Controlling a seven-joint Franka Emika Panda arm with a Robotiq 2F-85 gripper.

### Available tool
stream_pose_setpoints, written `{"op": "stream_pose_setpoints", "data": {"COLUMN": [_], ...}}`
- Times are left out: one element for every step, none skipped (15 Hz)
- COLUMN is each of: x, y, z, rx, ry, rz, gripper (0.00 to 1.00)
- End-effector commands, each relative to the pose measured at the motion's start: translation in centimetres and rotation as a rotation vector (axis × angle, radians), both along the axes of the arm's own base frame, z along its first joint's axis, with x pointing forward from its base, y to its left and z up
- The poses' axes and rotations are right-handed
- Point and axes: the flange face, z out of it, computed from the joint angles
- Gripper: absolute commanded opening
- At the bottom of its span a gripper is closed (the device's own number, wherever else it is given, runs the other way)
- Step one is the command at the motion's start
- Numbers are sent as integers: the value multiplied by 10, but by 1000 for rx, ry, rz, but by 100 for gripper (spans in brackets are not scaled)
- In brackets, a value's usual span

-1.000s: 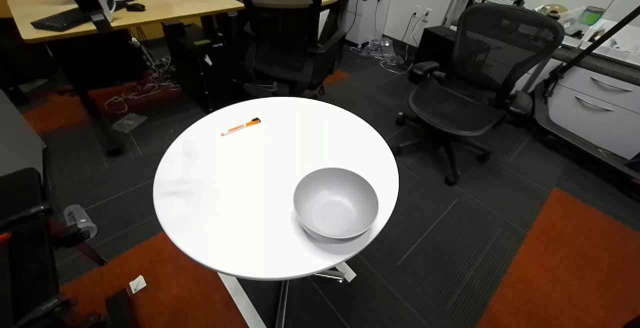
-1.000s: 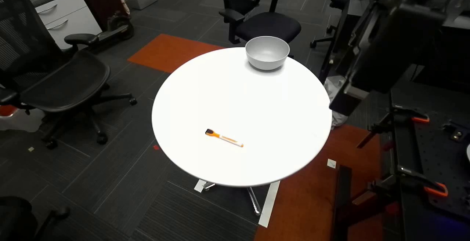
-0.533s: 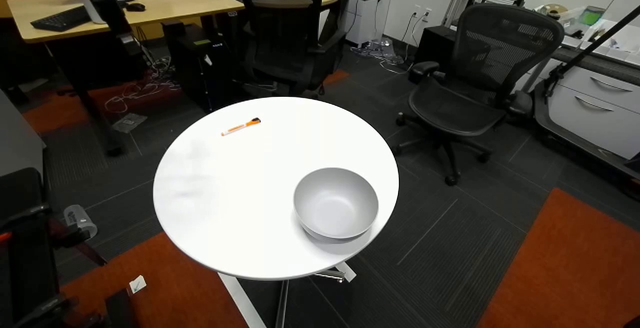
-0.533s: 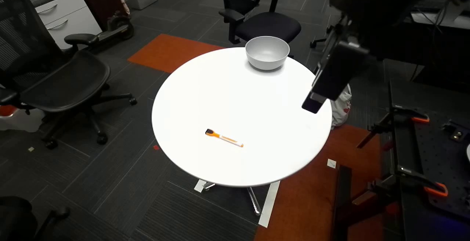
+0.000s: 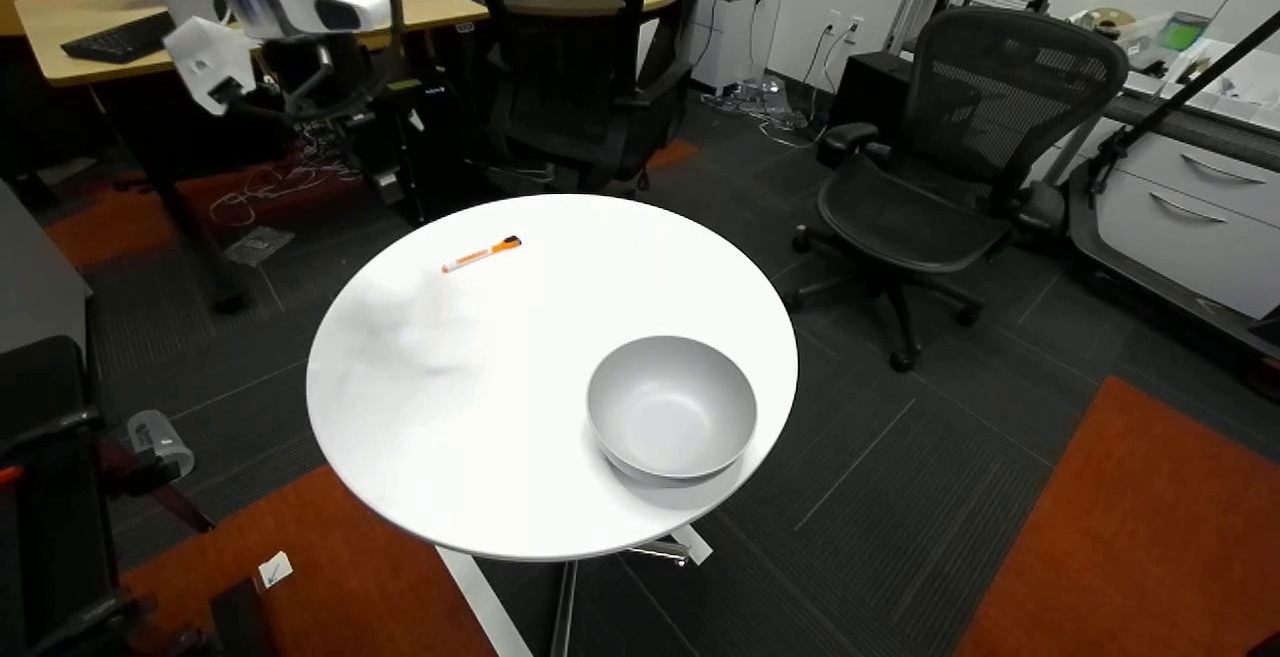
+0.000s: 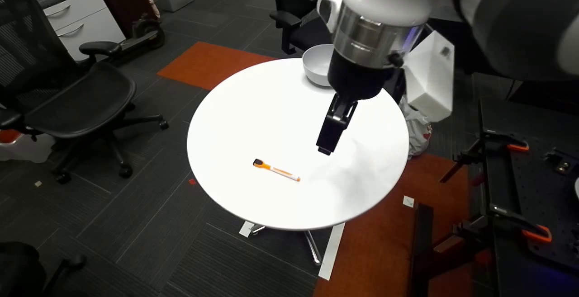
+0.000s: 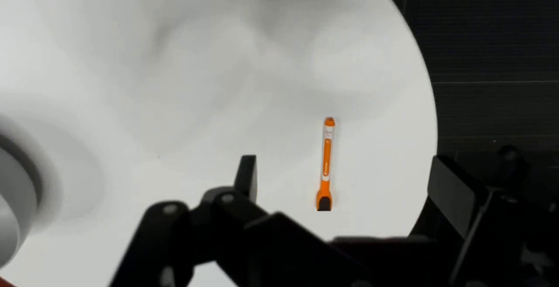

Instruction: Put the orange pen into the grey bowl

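In the wrist view, you had your gripper (image 7: pixel 349 185) spread wide along the bottom. Beyond it, the pen (image 7: pixel 326 158) lay on the table (image 7: pixel 183 112), right of center, dark end toward the frame's bottom; the bowl (image 7: pixel 19 191) stood at the lower left edge.

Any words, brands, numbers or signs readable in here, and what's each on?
None I can make out; these only carry marks:
Orange pen: printing too small to read.
Plastic bag: red print, too blurred.
White paper square: dark mark, unclear.
Black keyboard: lettering too small.
Pale cylinder: markings too small.
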Motion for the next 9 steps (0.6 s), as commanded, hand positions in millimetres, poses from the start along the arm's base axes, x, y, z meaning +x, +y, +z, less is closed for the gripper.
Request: {"op": "stream_pose_setpoints", "data": {"x": [43,52,61,69,75,82,87,92,97], "y": [-1,-1,-2,-1,1,4,7,10,13], "z": [-27,-33,-38,-43,-48,-54,-60,-67,-74], "rx": [-15,-14,-10,-4,-2,-1,-2,-12,-16], "ry": [-17,-18,-14,-11,-7,-6,-6,-5,1], "rz": [-34,-48,-53,-56,-58,-58,-52,-50,-44], "gripper": [100,100,100,100,100,100,100,100,100]}}
